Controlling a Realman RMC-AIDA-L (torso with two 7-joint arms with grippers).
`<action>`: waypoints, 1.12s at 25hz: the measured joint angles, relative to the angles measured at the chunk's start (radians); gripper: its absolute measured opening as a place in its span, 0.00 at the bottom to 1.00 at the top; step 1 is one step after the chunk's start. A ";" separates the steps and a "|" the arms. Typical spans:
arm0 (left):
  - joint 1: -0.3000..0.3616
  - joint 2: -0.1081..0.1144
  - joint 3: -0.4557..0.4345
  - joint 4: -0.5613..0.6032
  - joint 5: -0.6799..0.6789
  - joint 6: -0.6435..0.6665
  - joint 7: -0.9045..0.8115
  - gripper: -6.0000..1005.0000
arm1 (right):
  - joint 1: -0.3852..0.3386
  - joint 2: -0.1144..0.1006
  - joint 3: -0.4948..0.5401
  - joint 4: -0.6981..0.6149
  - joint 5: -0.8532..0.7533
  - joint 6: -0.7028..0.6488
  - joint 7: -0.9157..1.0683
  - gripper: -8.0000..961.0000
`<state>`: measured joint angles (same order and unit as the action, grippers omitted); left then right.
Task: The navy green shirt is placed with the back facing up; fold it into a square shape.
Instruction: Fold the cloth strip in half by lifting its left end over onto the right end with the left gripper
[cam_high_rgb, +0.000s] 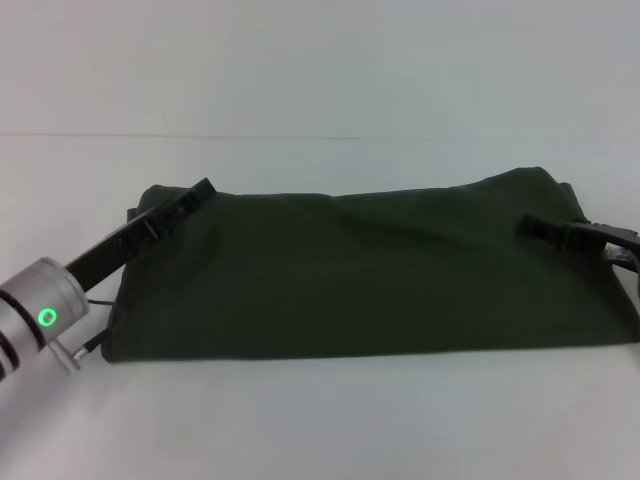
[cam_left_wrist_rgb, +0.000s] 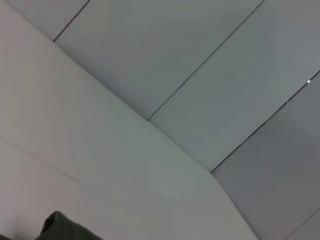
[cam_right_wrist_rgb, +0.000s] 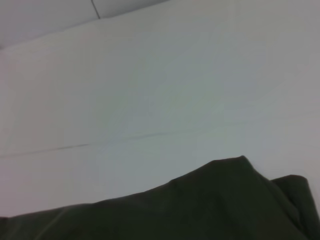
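Left arm: its silver wrist section with a glowing green ring sat nearest the camera at the lower left of the head view, reaching up and inward toward the cloth.
Left gripper (cam_high_rgb: 200, 190): black, lying over the far left corner of the shirt; its tip rested on or just above the fabric, and whether the fingers were clenched or released could not be told.
Navy green shirt (cam_high_rgb: 360, 275): dark olive, folded into a wide band lying flat across the middle of the bench, plain side up, with no lettering showing.
Shirt edges: the near edge ran fairly straight; the far right corner rose to a small peak, with what looked like a second layer poking out beside it in the right wrist view.
Right gripper (cam_high_rgb: 535, 228): black, at the right end of the shirt near its far corner, over the fabric; finger state could not be told.
Bench (cam_high_rgb: 330, 420): plain white, carrying the shirt.
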<state>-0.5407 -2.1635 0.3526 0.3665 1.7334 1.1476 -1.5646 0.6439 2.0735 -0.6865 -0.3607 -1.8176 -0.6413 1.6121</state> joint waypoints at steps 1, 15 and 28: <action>0.005 0.000 0.000 0.011 0.004 0.012 -0.020 0.89 | -0.006 0.000 0.011 -0.005 0.000 -0.011 0.000 0.95; 0.046 0.064 -0.006 0.284 0.385 0.207 -0.633 0.89 | -0.140 -0.005 0.090 -0.169 0.000 -0.596 -0.160 0.95; -0.023 0.094 0.014 0.293 0.545 -0.001 -0.783 0.89 | -0.169 0.005 0.080 -0.174 -0.038 -0.751 -0.311 0.95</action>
<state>-0.5639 -2.0699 0.3668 0.6599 2.2785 1.1465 -2.3481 0.4752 2.0786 -0.6069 -0.5346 -1.8559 -1.3925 1.3013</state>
